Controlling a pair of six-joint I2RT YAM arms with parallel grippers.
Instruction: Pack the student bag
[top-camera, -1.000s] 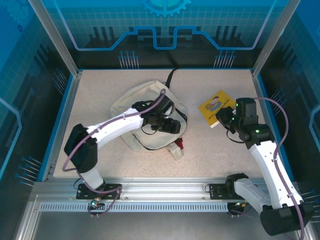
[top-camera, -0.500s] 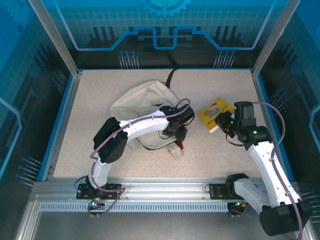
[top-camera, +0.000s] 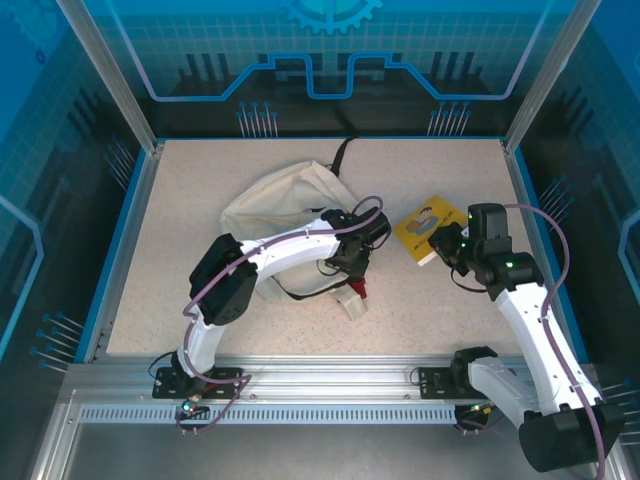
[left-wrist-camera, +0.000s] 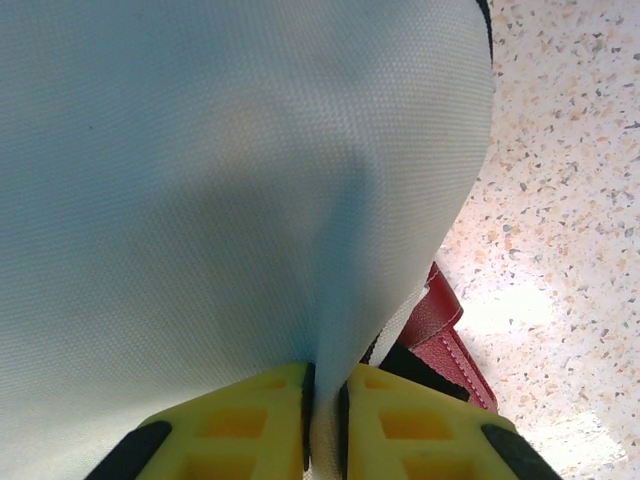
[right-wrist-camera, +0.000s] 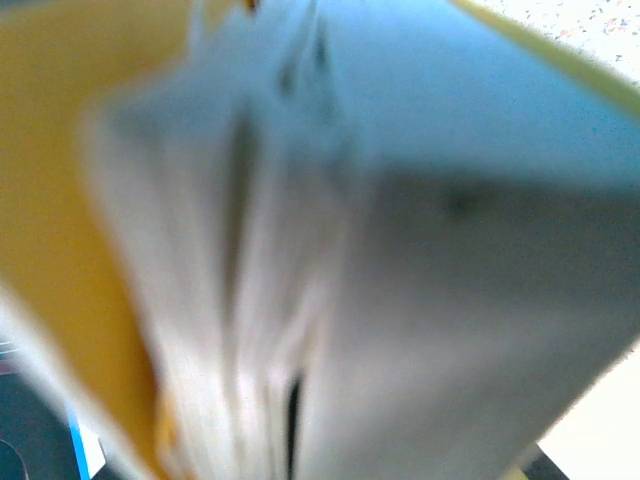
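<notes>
The student bag (top-camera: 280, 205), cream fabric with black straps, lies slumped in the middle of the table. My left gripper (top-camera: 352, 266) is at the bag's near right edge. In the left wrist view its yellow fingers (left-wrist-camera: 250, 420) are shut on a fold of the cream cloth (left-wrist-camera: 240, 180). A dark red leather piece (left-wrist-camera: 440, 335) lies just right of that fold. My right gripper (top-camera: 443, 246) is shut on the near edge of a yellow book (top-camera: 428, 224). The book's white pages (right-wrist-camera: 300, 300) sit blurred and very close in the right wrist view, hiding the fingers.
A small red and white item (top-camera: 355, 296) lies on the speckled tabletop (top-camera: 180, 300) just below the left gripper. A black strap (top-camera: 342, 152) trails from the bag toward the back wall. Blue rails (top-camera: 135, 215) border the table left and right.
My left arm has come down at the bag's right edge, and its jaws have shut on the fabric. The right gripper has lowered the book slightly.
</notes>
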